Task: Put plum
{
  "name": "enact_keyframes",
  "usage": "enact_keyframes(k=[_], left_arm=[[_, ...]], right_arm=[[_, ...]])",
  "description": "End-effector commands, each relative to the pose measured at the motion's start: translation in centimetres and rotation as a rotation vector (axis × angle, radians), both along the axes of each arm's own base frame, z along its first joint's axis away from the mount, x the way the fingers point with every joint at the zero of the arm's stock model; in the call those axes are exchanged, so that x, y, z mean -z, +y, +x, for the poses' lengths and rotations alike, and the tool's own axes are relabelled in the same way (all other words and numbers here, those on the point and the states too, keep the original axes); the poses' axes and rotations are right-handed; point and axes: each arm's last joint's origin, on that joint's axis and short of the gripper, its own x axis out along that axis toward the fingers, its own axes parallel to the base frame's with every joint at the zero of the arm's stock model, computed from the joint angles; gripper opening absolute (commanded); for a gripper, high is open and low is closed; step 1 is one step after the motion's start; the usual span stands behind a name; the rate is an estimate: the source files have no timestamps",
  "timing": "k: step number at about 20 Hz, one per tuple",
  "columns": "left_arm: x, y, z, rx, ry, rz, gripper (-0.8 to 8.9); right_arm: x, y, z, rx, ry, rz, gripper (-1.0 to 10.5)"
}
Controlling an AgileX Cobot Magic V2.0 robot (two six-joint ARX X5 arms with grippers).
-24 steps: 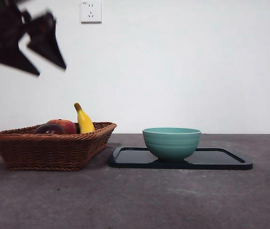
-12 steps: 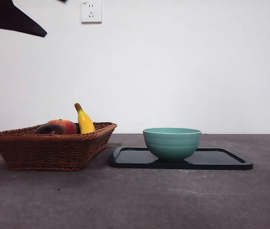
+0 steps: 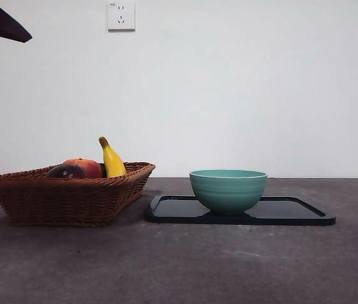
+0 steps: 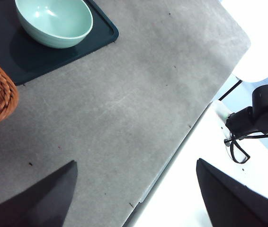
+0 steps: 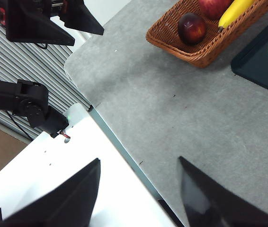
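Left gripper (image 3: pixel 2 24) now higher, plum (image 3: pixel 66 171) untouched in basket (image 3: pixel 65 199)

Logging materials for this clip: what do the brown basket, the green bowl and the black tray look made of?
The brown woven basket looks like wicker or rattan: braided strands show on its walls. The pale green round bowl seems glazed ceramic, glossy with faint ridges, though it could be plastic. The flat black tray looks like smooth plastic or lacquer, with a reflective surface.

I have both grippers held high and clear of the table (image 3: pixel 185 266). Well below my left gripper (image 4: pixel 134 189) the basket (image 3: pixel 65 199) holds the plum (image 3: pixel 65 171), peach (image 3: pixel 85 167) and banana (image 3: pixel 111 159); beside it the bowl (image 3: pixel 228 190) sits on the tray (image 3: pixel 293 212).
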Motion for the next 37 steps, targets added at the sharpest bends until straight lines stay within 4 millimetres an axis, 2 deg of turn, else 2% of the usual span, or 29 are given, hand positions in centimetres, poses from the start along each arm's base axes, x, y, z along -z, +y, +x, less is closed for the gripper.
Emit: enact_keyframes(k=[1, 17, 23, 27, 32, 37], left_arm=[[-0.3, -0.1, 0.1, 0.024, -0.031, 0.004, 4.02], [-0.3, -0.1, 0.1, 0.035, -0.049, 0.01, 4.02], [-0.3, -0.1, 0.1, 0.042, -0.059, 0.013, 4.02], [-0.3, -0.1, 0.1, 0.044, -0.062, 0.014, 4.02], [-0.3, -0.1, 0.1, 0.045, -0.063, 0.015, 4.02], [-0.3, -0.1, 0.1, 0.045, -0.062, 0.015, 4.02]], right_arm=[[-0.2, 0.0, 0.0, -0.003, -0.014, 0.003, 2.6], [-0.2, 0.0, 0.2, 0.059, 0.009, -0.016, 2.6], [-0.6, 0.0, 1.0, 0.209, 0.024, -0.002, 2.6], [-1.2, 0.3, 3.0, 0.356, 0.035, -0.002, 2.6], [-1.5, 1.3, 6.9, 0.437, 0.061, -0.079, 2.7], [-1.2, 3.6, 14.6, 0.454, 0.115, -0.21, 2.7]])
